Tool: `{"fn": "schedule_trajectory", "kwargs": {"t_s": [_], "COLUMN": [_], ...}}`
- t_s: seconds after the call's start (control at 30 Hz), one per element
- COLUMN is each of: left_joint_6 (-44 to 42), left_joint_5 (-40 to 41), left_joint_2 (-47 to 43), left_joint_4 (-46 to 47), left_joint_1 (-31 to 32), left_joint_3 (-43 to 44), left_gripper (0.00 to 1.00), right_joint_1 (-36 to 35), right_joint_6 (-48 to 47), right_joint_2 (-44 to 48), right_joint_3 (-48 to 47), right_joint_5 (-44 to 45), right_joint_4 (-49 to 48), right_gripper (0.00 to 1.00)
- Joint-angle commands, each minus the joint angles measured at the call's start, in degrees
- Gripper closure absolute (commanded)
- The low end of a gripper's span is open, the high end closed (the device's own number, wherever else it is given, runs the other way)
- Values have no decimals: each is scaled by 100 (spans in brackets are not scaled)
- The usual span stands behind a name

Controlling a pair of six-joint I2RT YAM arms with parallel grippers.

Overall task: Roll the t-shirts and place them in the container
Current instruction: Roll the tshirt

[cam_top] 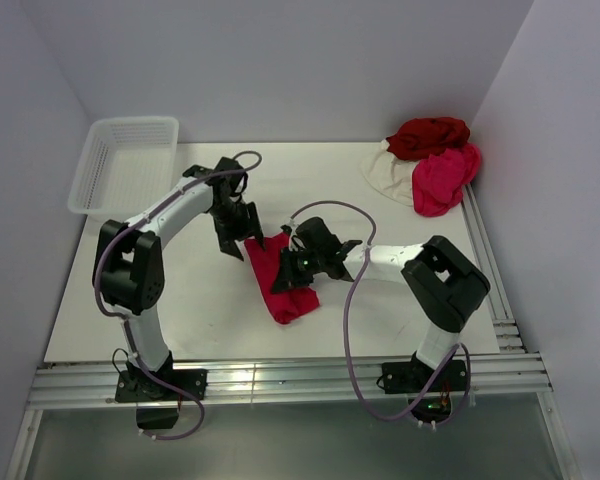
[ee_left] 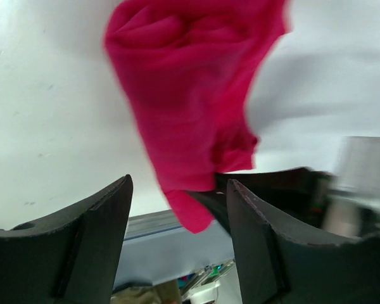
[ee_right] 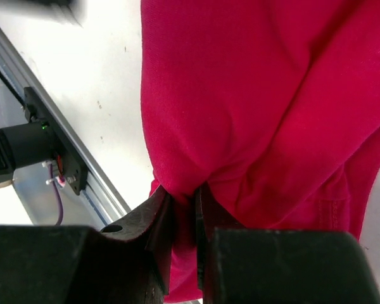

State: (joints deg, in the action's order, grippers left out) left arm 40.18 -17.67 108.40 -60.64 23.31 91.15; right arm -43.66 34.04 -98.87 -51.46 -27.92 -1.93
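Crimson t-shirt (cam_top: 283,285) lies as a bunched strip mid-worktop (cam_top: 180,310), its roll apparently just starting. Right fingers (ee_right: 168,221) pinch its edge, nearly closed; left fingers (ee_left: 107,221) gape empty at its 11 o'clock end, likely the next grasp.

The basket (cam_top: 133,121) sits on the table (cam_top: 180,320) in the far left corner. The pile of shirts (cam_top: 432,160) lies in the far right corner, well apart from the basket. One shirt (cam_top: 283,292) lies alone in the middle of the table, nearer the front. The left gripper (cam_top: 243,242) is just behind the shirt's far end. The right gripper (cam_top: 290,268) is at its right side, with a fold of the shirt between its fingers.
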Motion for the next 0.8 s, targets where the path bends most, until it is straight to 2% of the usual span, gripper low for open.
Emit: {"fn": "schedule_trajectory", "kwargs": {"t_s": [0.0,0.1,0.13,0.2,0.37,0.7,0.77], "left_joint_6": [-90,86,130,218,367,535,482], "left_joint_5": [220,194,185,176,194,229,194], "left_joint_2": [-407,-513,-530,-565,-618,-899,-865], "left_joint_4": [297,825,1087,1334,1923,2355,2373], "left_joint_1": [-28,-28,-28,-28,-28,-28,-28], "left_joint_3": [-736,-1229,-1327,-1547,-1732,-1864,-1882], "left_gripper": [34,34,29,26,22,19,13], "right_joint_1": [59,77,86,86,103,209,235], "right_joint_6": [58,85,85,76,41,68,59], "right_joint_2": [-141,-159,-168,-168,-194,-282,-282], "right_joint_3": [92,110,110,110,101,180,189], "right_joint_5": [-345,-424,-442,-460,-565,-873,-925], "right_joint_4": [-193,-299,-307,-308,-334,-554,-571], "right_gripper": [100,100,100,100,100,100,100]}}
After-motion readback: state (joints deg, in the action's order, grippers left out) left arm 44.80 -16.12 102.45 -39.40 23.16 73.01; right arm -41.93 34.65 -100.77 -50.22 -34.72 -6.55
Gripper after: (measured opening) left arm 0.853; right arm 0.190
